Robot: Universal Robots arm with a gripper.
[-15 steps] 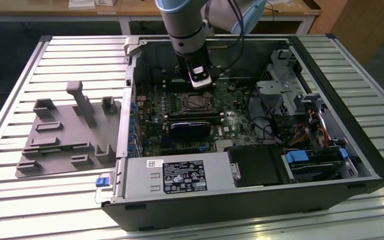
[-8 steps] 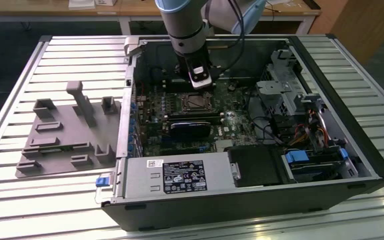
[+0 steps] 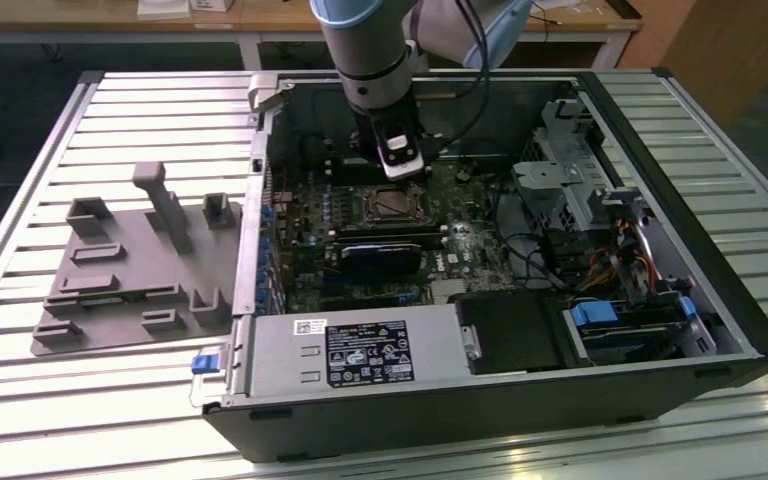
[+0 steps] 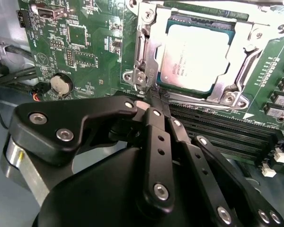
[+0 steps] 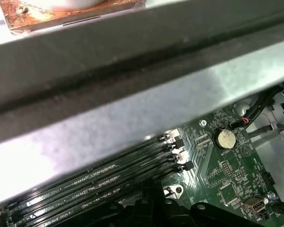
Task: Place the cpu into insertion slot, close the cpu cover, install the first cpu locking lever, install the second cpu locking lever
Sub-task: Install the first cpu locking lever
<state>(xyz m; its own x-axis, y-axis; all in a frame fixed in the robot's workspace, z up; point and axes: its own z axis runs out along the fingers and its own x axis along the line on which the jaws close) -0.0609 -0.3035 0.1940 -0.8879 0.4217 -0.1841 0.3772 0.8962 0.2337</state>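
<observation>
You are looking at one slatted metal worktop (image 3: 91,400) carrying one open computer case (image 3: 491,420) laid on its side. One grey moulded fixture tray (image 3: 104,300) lies beside the case, on the exterior view's left. Your single arm (image 3: 371,50) reaches down into the case from the far side.

Inside the case you have one silver power supply box (image 3: 357,350) along the near edge, one green motherboard (image 3: 304,215) and one black rectangular card (image 3: 384,255) standing on that board. Four long memory slots (image 5: 109,175) run side by side, and in the second wrist view they sit between the socket and the pincer.

The pincer (image 4: 149,103) hangs just beside the socket's corner. Its fingers (image 4: 156,137) are drawn narrow, tips close together. You cannot tell whether they pinch anything.

The one cpu cover (image 4: 248,52) lies flat around the chip. The one cpu (image 4: 196,54) sits seated in the insertion slot (image 4: 201,20), its silver top showing through the cover's cut-out. One coin cell battery (image 4: 61,84) sits on the board, well apart from the socket.
</observation>
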